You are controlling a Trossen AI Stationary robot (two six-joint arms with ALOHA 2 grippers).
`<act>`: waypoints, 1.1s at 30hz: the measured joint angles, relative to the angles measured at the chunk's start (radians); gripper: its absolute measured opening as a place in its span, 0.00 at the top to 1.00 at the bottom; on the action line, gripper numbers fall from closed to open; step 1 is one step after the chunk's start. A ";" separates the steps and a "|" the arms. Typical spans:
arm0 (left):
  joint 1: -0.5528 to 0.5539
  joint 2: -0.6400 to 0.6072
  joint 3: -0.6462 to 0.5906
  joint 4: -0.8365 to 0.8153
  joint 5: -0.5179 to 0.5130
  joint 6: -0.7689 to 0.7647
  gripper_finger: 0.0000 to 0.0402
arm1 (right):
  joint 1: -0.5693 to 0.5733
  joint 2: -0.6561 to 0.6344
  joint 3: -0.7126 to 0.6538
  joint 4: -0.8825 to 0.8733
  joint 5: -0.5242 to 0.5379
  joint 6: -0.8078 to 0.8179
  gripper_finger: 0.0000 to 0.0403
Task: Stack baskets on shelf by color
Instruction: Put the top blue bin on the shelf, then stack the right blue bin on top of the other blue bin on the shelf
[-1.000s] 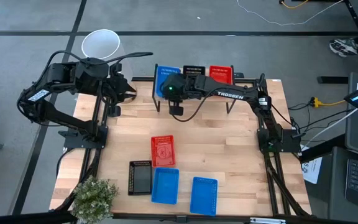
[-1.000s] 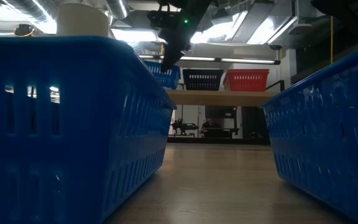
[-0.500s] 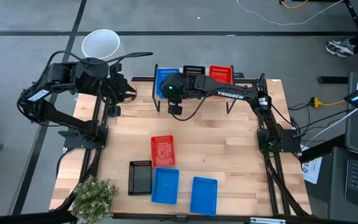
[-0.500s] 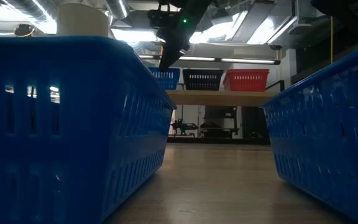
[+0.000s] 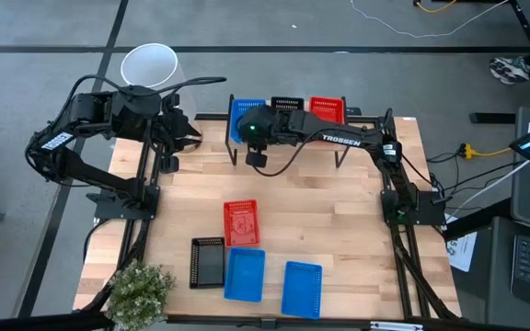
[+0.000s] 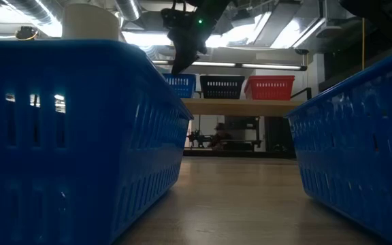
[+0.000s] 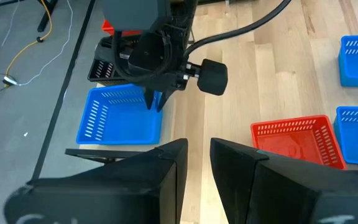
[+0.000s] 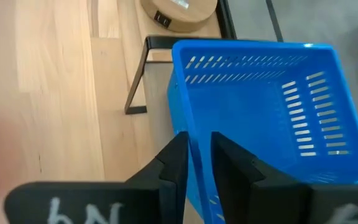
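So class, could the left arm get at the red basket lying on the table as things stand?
Probably yes. The left gripper hangs at the table's far left corner, and the red basket sits in open tabletop with bare wood between them. The right arm is busy at the shelf, clear of that path.

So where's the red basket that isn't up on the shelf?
In the high view, the loose red basket sits on the table's middle, just behind the black basket and blue basket near the front edge.
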 joint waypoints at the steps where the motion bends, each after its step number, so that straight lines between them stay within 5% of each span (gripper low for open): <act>1: 0.000 0.000 0.000 0.000 0.000 0.000 0.84 | 0.002 0.000 0.007 0.000 0.000 0.000 0.83; 8: 0.000 0.000 0.000 0.000 0.000 -0.001 0.84 | 0.025 0.000 0.104 -0.063 0.003 0.012 0.83; 13: -0.001 -0.003 0.000 -0.014 0.001 -0.030 0.84 | 0.073 -0.014 0.235 -0.261 0.002 0.127 0.83; 25: -0.021 -0.110 0.000 -0.087 0.036 -0.236 0.84 | 0.260 -0.144 0.119 -0.691 -0.119 0.438 0.83; 33: -0.099 -0.065 -0.115 -0.014 0.062 -0.289 0.84 | 0.441 -0.195 -0.133 -0.678 -0.214 0.479 0.83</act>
